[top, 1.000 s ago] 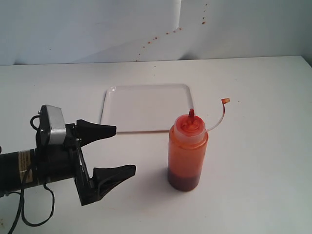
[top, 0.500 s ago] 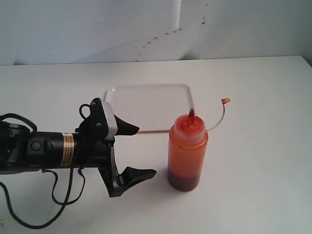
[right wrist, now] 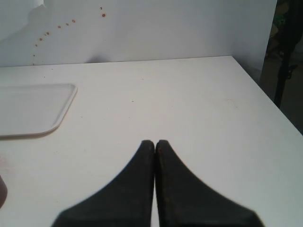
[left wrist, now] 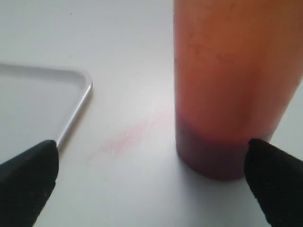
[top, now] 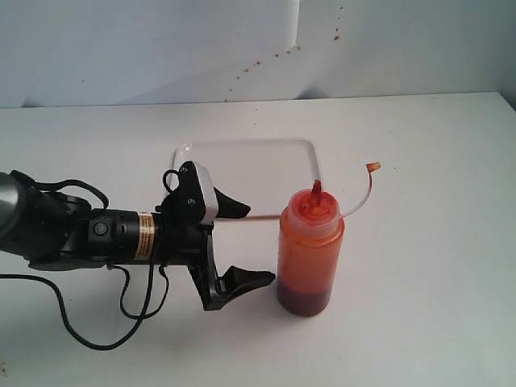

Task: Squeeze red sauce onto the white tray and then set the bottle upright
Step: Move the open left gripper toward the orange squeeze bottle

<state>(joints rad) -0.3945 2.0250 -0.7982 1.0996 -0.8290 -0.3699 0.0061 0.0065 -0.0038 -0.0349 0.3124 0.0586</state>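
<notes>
The bottle (top: 310,258) stands upright, long axis vertical, nozzle (top: 316,188) pointing up.

Bottle (left wrist: 236,85) upright on counter (left wrist: 132,47); orange-red body, darker red band at base. Gripper (left wrist: 151,146) spread wide, nothing clamped: one black tip just beside bottle base, contact unclear; other tip by tray (left wrist: 71,113) rim. Tray's rounded corner near bottle, apart from it. Faint pink smear (left wrist: 130,137) on counter between tray and bottle.
</notes>
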